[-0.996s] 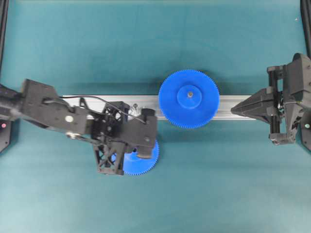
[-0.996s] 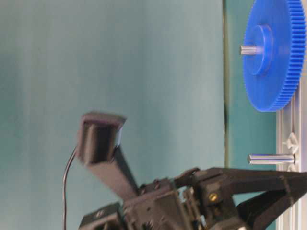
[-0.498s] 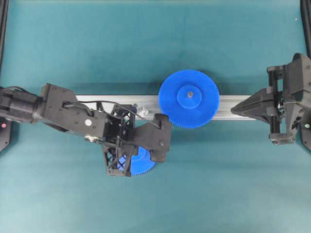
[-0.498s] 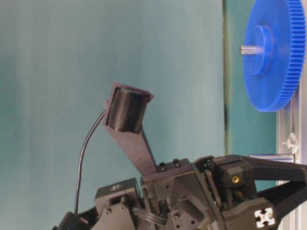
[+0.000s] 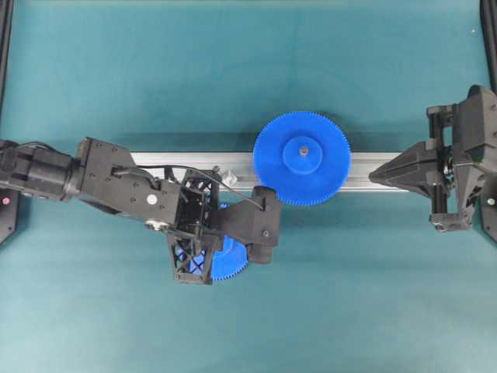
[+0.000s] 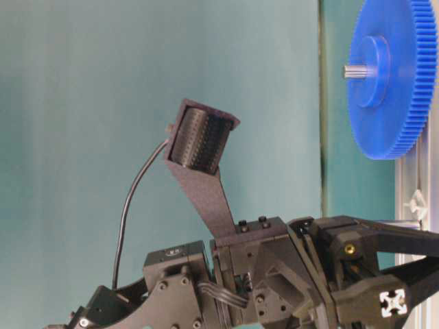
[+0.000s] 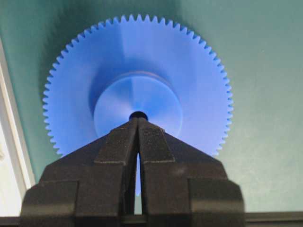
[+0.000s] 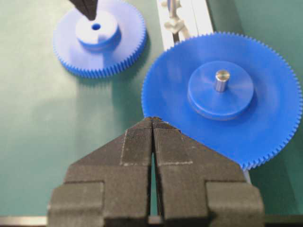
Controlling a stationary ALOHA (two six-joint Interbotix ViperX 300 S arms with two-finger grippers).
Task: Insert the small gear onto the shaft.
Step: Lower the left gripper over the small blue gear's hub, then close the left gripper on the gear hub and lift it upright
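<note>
1. Start with the teal table mat (image 5: 248,70): it fills your overhead view, and the long silver aluminium rail (image 5: 373,172) runs across its middle.
2. On that rail sits the large blue plastic toothed gear (image 5: 302,158), already seated with a grey pin tip poking from its hub (not your target, so leave it alone).
3. Your left gripper (image 7: 138,124) is over the work now. Its black ribbed fingers (image 7: 119,142) are pressed together, nothing pinched between them, tips just at the hub's dark hole in the left wrist view. Whether they touch the hub, you cannot tell from here.
4. Your right gripper (image 8: 152,122) waits at the right end of the rail, fingers likewise pressed together and empty.
5. The small blue plastic finely toothed gear (image 7: 137,90) lies flat on the mat, just off the rail's near side, half hidden under your left arm from above.
6. To pick it up well, I'd judge you must spread those fingers first, then straddle the raised round hub or the toothed rim and close squarely. A slanted pinch could tip the disc.
7. The thin grey metal shaft (image 8: 173,7) stands on the rail by its small clear mount, just beside the big gear's rim. The gear must go from the mat to there, so keep it level and line the centre hole up before lowering.
</note>
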